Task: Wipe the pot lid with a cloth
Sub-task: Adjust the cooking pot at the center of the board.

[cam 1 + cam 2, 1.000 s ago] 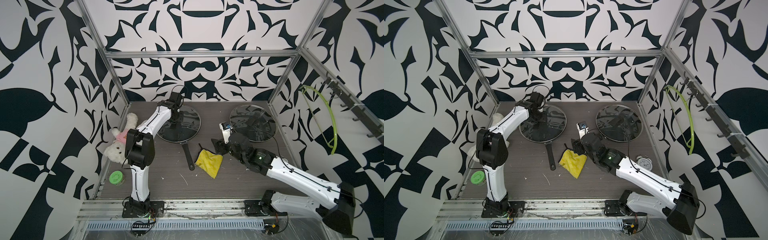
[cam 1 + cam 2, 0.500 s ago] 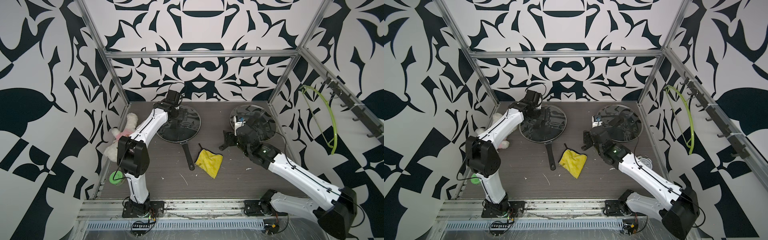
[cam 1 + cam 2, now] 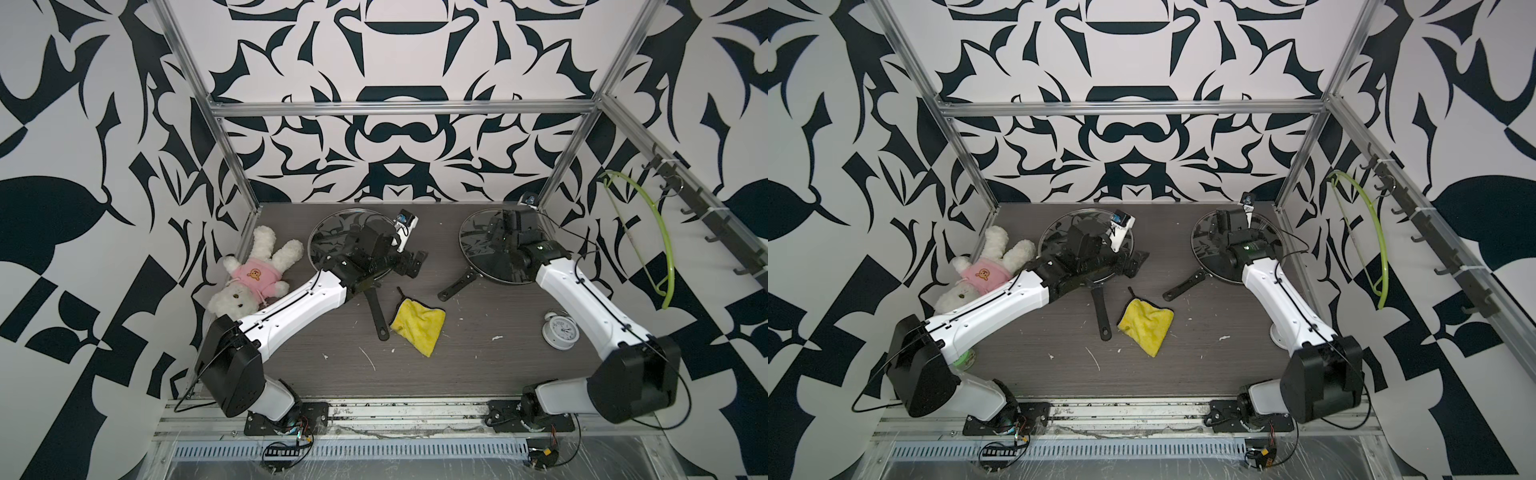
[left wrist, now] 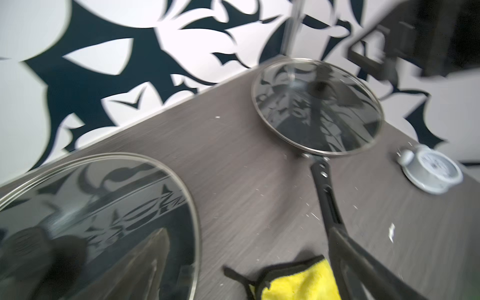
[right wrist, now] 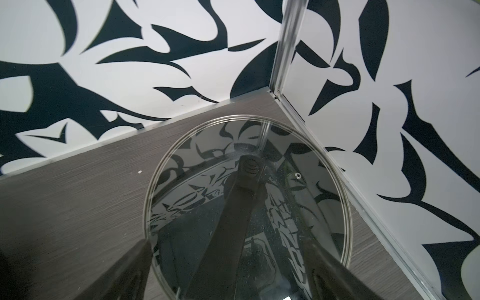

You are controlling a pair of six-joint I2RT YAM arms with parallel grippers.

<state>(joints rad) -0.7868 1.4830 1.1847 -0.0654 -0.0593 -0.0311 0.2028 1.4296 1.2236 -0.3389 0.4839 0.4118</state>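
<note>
Both arms have swung since a second ago. The right gripper (image 3: 498,230) has pulled away from the cloth (image 3: 417,326) and now hangs over the right lid (image 3: 478,253). The left gripper (image 3: 411,264) has crossed the left lid (image 3: 328,232) to the rim that faces the other pan. We see both grippers spread wide and holding nothing. The cloth lies crumpled on the counter (image 3: 457,365) between the two pan handles, touching neither gripper, its black loop pointing toward the back wall. Both lids sit on their pans.

We judge that we are between steps: no wiping can happen while the cloth lies loose. The next move calls for one gripper to come down over the cloth and pinch a raised fold. It would then carry the cloth onto a lid while the other gripper steadies that lid's knob.
</note>
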